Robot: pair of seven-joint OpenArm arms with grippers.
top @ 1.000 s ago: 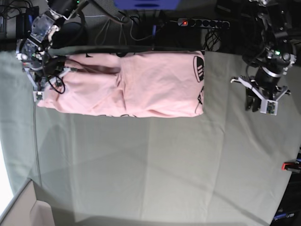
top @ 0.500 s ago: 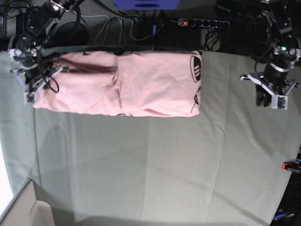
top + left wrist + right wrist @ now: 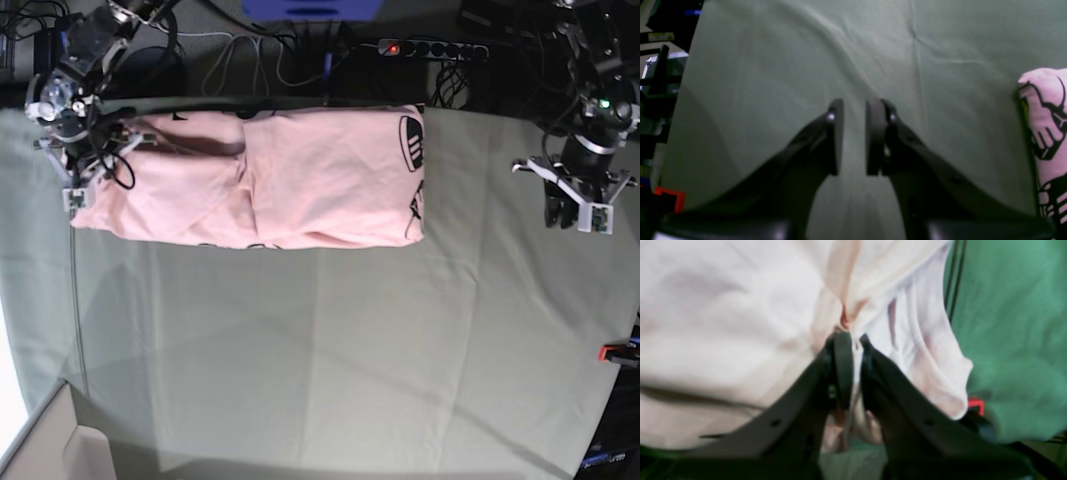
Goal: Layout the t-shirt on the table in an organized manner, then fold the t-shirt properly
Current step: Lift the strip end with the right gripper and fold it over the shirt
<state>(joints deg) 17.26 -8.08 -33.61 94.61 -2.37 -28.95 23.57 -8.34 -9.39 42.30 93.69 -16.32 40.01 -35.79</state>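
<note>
Item: pink t-shirt (image 3: pixel 270 175), folded band, surface (image 3: pixel 330 350) twelve o'clock. My right claw (image 3: pixel 853 370) just clenched its hem; left claw (image 3: pixel 853 136) released, idle.

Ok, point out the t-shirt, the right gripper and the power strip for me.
t-shirt (image 3: pixel 320 180): base view, on the plain pink middle of the folded shirt.
right gripper (image 3: pixel 855 343): right wrist view, between the tips pinching pink cloth.
power strip (image 3: pixel 432 48): base view, on its black body behind the table.

Behind the far edge we see a black power strip (image 3: pixel 432 48) with its red switch lit, and loose cables (image 3: pixel 262 62) trailing beside it. A blue object (image 3: pixel 312 8) sits nearby. A red clamp (image 3: pixel 618 353) shows at one side.
</note>
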